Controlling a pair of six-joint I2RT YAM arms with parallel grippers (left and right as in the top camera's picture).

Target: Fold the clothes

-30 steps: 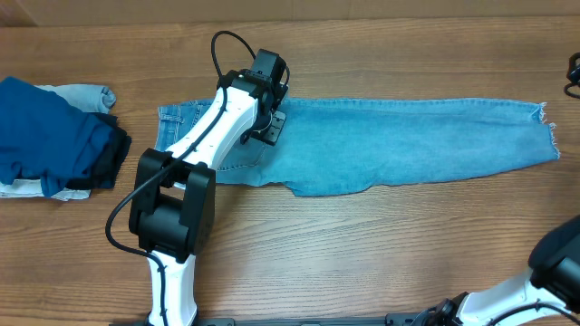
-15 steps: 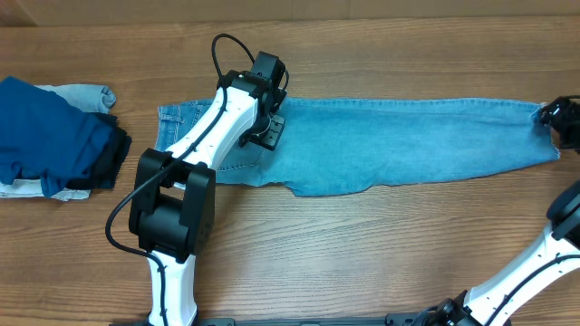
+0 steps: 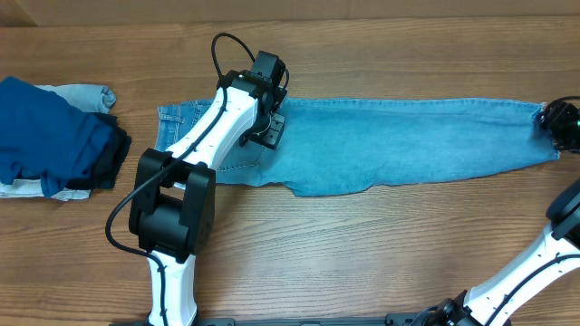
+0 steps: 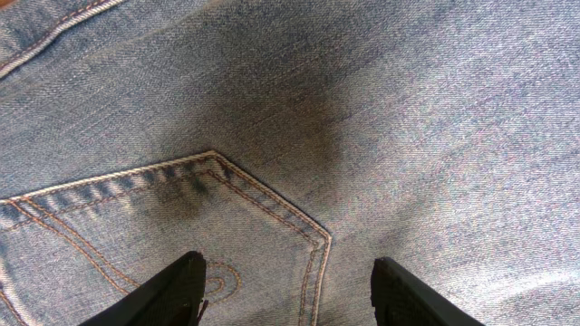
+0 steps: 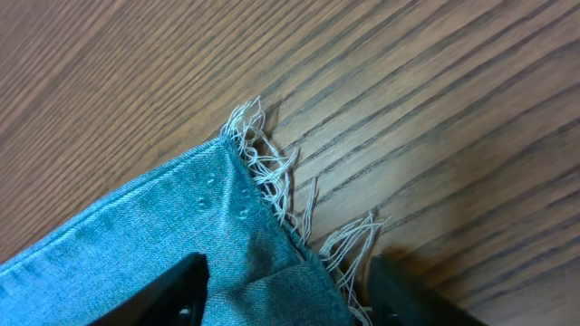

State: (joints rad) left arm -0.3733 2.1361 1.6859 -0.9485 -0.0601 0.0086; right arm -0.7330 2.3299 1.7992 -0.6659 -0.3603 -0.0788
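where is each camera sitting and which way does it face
Overhead: above the table, facing straight down on the jeans; the left gripper shows at the waist end, the right gripper at the frayed hem.
Left wrist: by the left gripper, looking down at a back pocket; its open fingers show.
Right wrist: by the right gripper, looking down at the frayed hem corner; its fingers show, blurred.
Shared: overhead and right wrist both show the frayed hem.

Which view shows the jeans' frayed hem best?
Right wrist: frayed hem close up, threads distinct against the table. Overhead shows it tiny, by the right gripper. Left wrist shows only a pocket.
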